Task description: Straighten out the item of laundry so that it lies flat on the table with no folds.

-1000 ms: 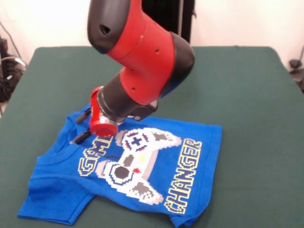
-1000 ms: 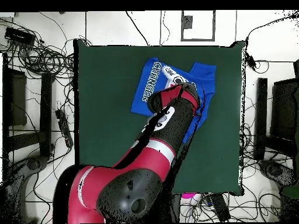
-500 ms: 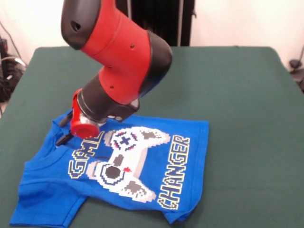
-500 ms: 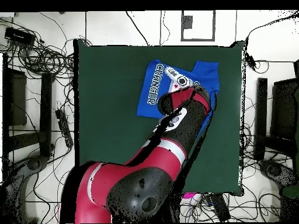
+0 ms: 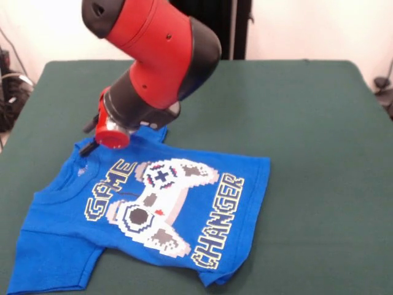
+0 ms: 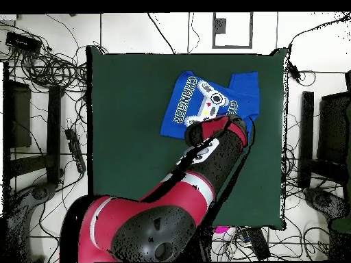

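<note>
The item of laundry (image 5: 153, 209), a bright blue T-shirt, lies print up on the near left part of the green table (image 5: 307, 123). Most of it is spread out. Its hem corner at the lower right is curled, and one sleeve reaches the picture's bottom edge. My gripper (image 5: 88, 142) sits at the shirt's far left edge near the collar, its two black fingers sticking out left of the red wrist (image 5: 113, 132). In the overhead view the shirt (image 6: 206, 99) shows at the table's (image 6: 130, 123) upper right, and the arm (image 6: 212, 147) covers its lower edge and the gripper.
Bare green felt stretches to the right and far side of the shirt. Around the table, the overhead view shows tangled cables (image 6: 48, 68) and dark equipment racks (image 6: 332, 130) on the floor.
The arm swung toward the front view's left, then drew back toward the far side and up. The shirt slid left with it and spread wider, the print showing more fully.
</note>
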